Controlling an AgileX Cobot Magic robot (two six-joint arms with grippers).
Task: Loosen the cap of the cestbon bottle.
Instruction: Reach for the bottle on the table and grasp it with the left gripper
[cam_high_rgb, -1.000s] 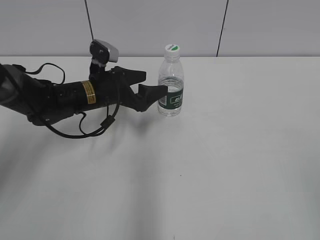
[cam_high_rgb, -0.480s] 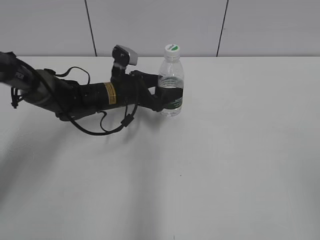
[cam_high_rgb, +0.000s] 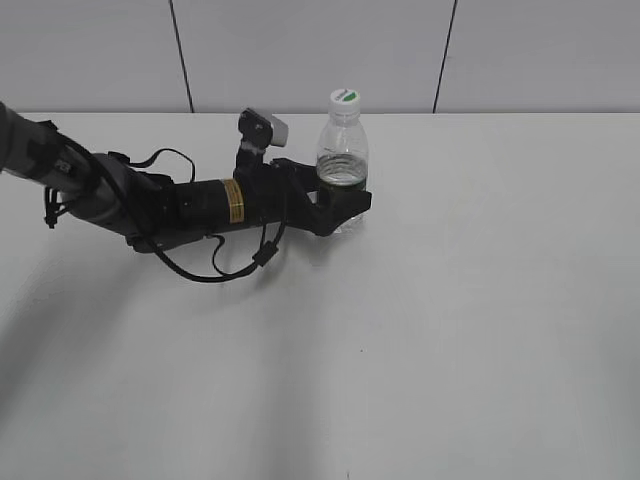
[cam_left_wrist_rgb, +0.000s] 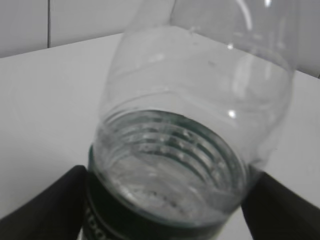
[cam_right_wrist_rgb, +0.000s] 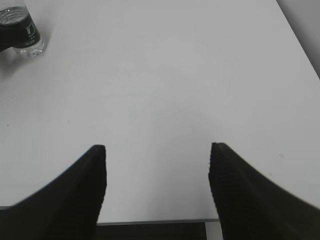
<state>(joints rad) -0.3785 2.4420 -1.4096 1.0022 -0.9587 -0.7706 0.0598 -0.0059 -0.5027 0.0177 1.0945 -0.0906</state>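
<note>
The cestbon bottle (cam_high_rgb: 343, 160) stands upright at the back middle of the table, clear with a dark green label band. Its white cap (cam_high_rgb: 344, 97) with a green mark sits on top. My left gripper (cam_high_rgb: 352, 196) lies low along the table, one black finger on each side of the bottle at label height. In the left wrist view the bottle (cam_left_wrist_rgb: 190, 125) fills the frame between the two fingertips (cam_left_wrist_rgb: 165, 200), which sit right at its sides; the cap is out of that view. My right gripper (cam_right_wrist_rgb: 157, 160) is open and empty, far from the bottle (cam_right_wrist_rgb: 25, 30).
The white table (cam_high_rgb: 450, 330) ends at a grey panelled wall (cam_high_rgb: 300, 50) just behind the bottle. The left arm's body and cables (cam_high_rgb: 200, 205) stretch across the left of the table. The table's near edge (cam_right_wrist_rgb: 160, 220) shows under the right gripper.
My left arm has slid to the right along the table. Its open fingers went from just left of the bottle to either side of its label band. The bottle has not moved.
</note>
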